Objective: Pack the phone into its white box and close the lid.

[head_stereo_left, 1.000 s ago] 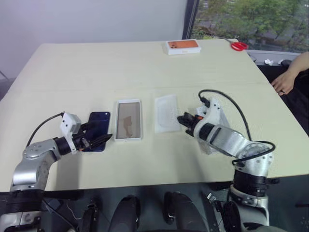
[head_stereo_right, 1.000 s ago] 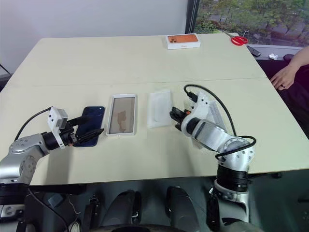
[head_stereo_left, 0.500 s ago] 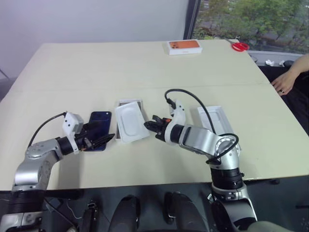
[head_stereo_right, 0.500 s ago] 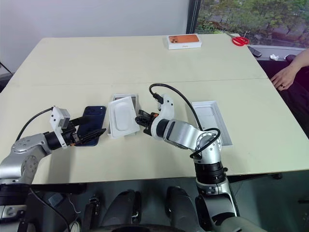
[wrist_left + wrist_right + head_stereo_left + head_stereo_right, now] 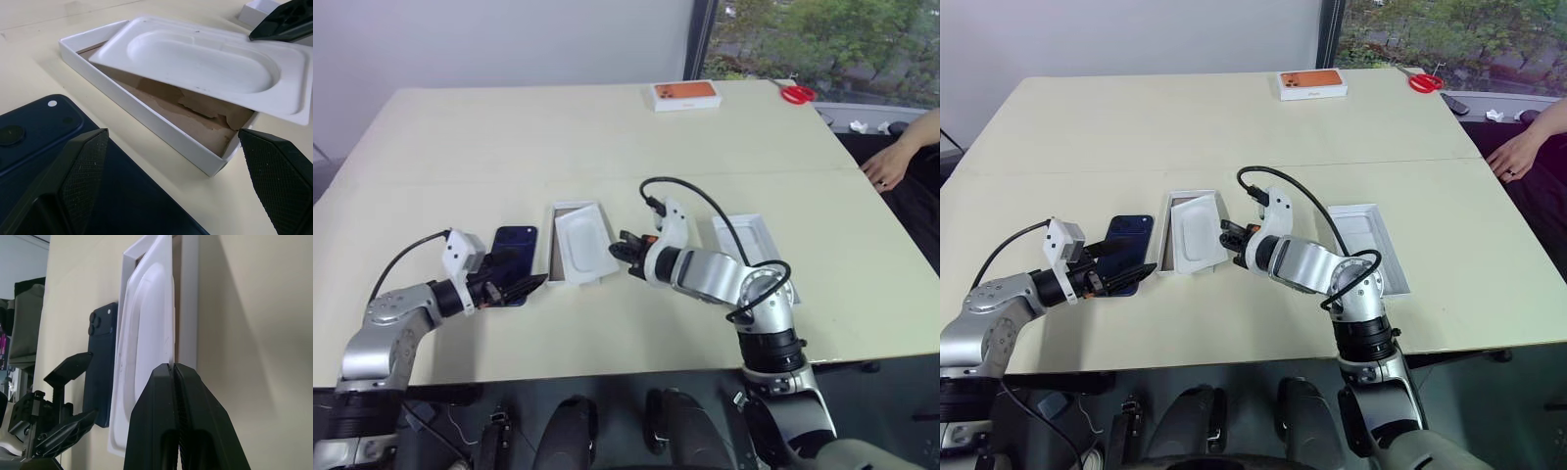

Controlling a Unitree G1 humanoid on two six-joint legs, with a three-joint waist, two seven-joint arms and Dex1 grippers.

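Observation:
The dark blue phone (image 5: 516, 245) lies flat on the table, left of the white box (image 5: 554, 257). My left gripper (image 5: 523, 278) stands open at the phone's near end, holding nothing. A flat white insert (image 5: 586, 245) with an oval recess rests tilted over the white box, whose tan-brown inside (image 5: 205, 115) shows beneath. My right gripper (image 5: 625, 251) is shut on the insert's right edge (image 5: 170, 345). The lid (image 5: 751, 241) lies on the table right of my right arm, white inside facing up.
A white box with an orange picture (image 5: 683, 95) and red scissors (image 5: 797, 94) lie at the table's far edge. A person's hand (image 5: 886, 168) rests on the table's right edge.
My right gripper has carried the insert left, from beside the white box to over it, and my right arm now hides less of the lid. The left arm and the phone have stayed put.

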